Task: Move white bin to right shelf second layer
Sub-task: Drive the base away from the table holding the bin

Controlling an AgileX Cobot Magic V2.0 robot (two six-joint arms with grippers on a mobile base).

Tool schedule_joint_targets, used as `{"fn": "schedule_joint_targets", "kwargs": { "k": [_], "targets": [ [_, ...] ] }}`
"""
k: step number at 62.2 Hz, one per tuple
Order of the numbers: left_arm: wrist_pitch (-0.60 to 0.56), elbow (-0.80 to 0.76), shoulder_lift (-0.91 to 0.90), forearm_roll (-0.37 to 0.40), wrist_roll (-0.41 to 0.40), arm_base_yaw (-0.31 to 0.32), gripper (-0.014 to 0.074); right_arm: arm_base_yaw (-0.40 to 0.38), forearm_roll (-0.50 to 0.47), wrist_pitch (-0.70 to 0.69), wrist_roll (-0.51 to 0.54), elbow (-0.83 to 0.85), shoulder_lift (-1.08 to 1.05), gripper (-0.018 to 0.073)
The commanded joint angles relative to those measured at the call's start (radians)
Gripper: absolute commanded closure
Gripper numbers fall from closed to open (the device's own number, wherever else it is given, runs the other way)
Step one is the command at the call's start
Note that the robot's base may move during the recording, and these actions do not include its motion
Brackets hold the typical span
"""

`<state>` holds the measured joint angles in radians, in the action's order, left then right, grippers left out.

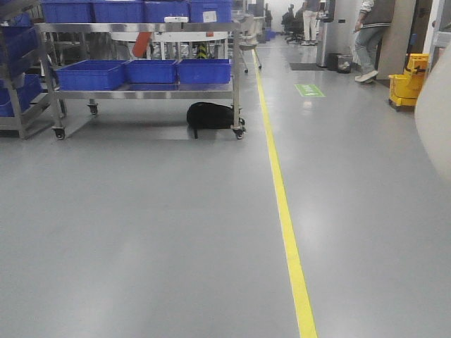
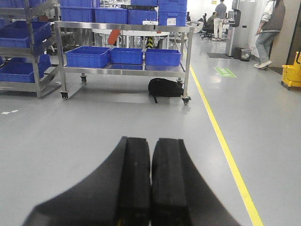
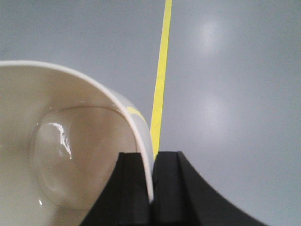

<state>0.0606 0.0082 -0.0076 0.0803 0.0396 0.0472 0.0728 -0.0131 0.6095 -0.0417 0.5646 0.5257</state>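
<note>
In the right wrist view the white bin [image 3: 70,155] fills the left half, its glossy cream inside facing the camera. My right gripper [image 3: 151,157] is shut on its rim, one finger inside the wall and one outside, and holds it above the grey floor. A curved cream slice of the white bin [image 1: 435,127] shows at the right edge of the front view. My left gripper [image 2: 151,141] is shut with nothing between its black pads and points down the aisle. The right shelf second layer is out of view.
A wheeled steel cart [image 1: 236,84] with blue crates [image 1: 91,74] stands ahead on the left, a black bag [image 1: 210,116] under it. A yellow floor line [image 1: 285,211] runs up the aisle. Far right are a yellow mop bucket [image 1: 407,84] and a person [image 1: 370,35].
</note>
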Motion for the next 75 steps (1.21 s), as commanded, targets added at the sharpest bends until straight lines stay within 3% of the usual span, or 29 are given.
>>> {"fn": "schedule_joint_targets", "kwargs": {
  "k": [1,75],
  "targets": [
    [-0.083,0.027,-0.015,0.005,-0.005,0.005,0.0512,0.002,-0.006,-0.092,0.005,0.032,-0.001,0.0507],
    [-0.083,0.027,-0.015,0.005,-0.005,0.005,0.0512,0.002,-0.006,-0.092,0.005,0.032,0.000,0.0507]
  ]
}}
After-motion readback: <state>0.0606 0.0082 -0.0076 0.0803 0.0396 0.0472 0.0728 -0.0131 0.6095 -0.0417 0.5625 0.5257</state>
